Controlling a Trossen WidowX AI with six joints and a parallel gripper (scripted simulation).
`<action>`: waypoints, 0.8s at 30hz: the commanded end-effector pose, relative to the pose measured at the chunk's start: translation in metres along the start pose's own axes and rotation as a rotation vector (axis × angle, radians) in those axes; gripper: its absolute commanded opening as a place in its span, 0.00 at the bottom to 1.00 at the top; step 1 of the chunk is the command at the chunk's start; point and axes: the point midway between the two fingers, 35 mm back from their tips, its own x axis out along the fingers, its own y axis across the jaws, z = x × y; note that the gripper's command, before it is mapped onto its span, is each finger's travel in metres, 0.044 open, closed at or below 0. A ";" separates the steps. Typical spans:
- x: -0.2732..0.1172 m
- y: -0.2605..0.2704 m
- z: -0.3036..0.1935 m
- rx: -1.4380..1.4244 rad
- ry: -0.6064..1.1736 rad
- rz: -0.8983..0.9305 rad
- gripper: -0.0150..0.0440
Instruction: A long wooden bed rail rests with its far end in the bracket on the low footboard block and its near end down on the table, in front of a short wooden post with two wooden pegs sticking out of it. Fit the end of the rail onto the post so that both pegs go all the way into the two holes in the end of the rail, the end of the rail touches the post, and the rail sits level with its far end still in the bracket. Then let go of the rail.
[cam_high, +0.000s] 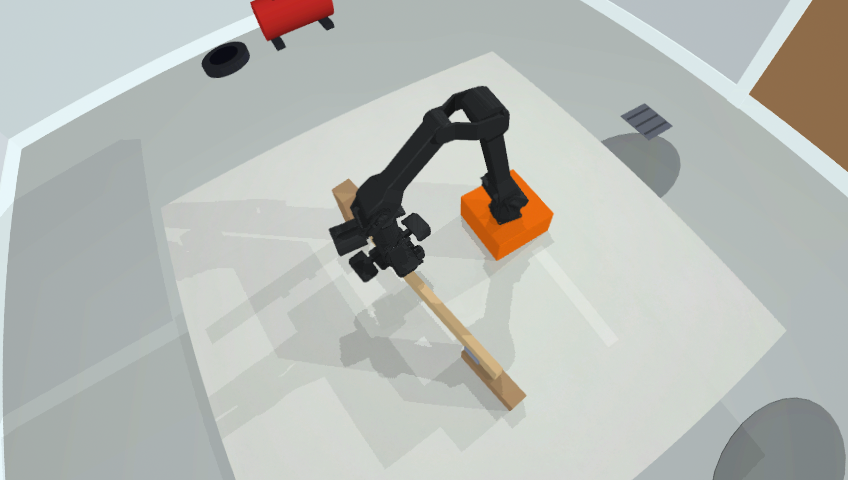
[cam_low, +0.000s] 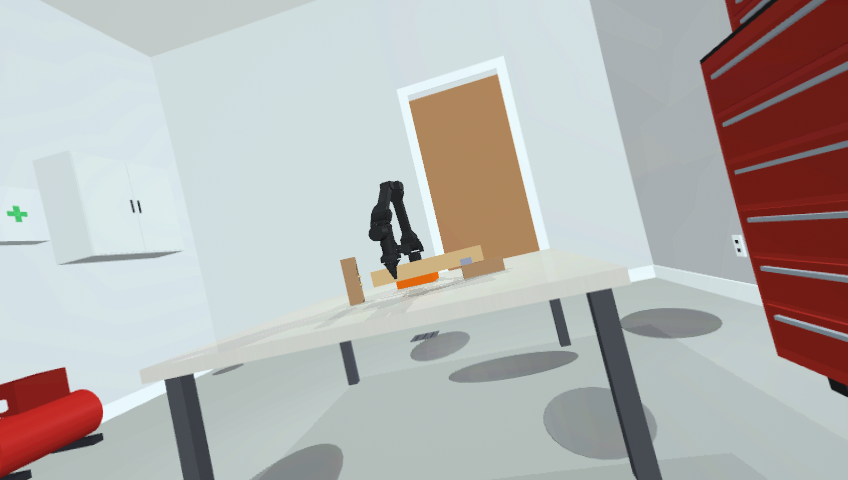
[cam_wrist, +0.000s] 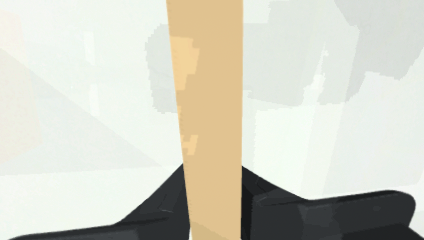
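The long pale wooden rail (cam_high: 446, 314) (cam_low: 437, 260) (cam_wrist: 212, 100) is held off the table near its near end. My gripper (cam_low: 393, 274) (cam_wrist: 206, 164) is shut on it, one finger on each side. In the exterior view the near end stands a short gap from the post (cam_high: 345, 193) (cam_low: 352, 281) and its pegs (cam_low: 359, 277); the rail is nearly level, the near end perhaps slightly low. The far end is at the blue-grey bracket (cam_high: 471, 355) (cam_low: 465, 261) on the footboard block (cam_high: 514, 396) (cam_low: 487, 268); its seating is unclear. The rail's holes are hidden.
The orange base block (cam_high: 535, 212) (cam_low: 417, 281) of the arm stands on the table (cam_high: 642, 285) (cam_low: 535, 282), to one side of the rail. The arm covers part of the post and the rail's near end in the top view.
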 end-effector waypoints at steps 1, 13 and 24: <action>-0.007 -0.003 0.001 0.000 -0.006 -0.018 0.25; -0.012 -0.003 0.001 0.000 -0.006 -0.018 0.25; -0.008 -0.003 0.001 0.000 -0.006 -0.018 0.25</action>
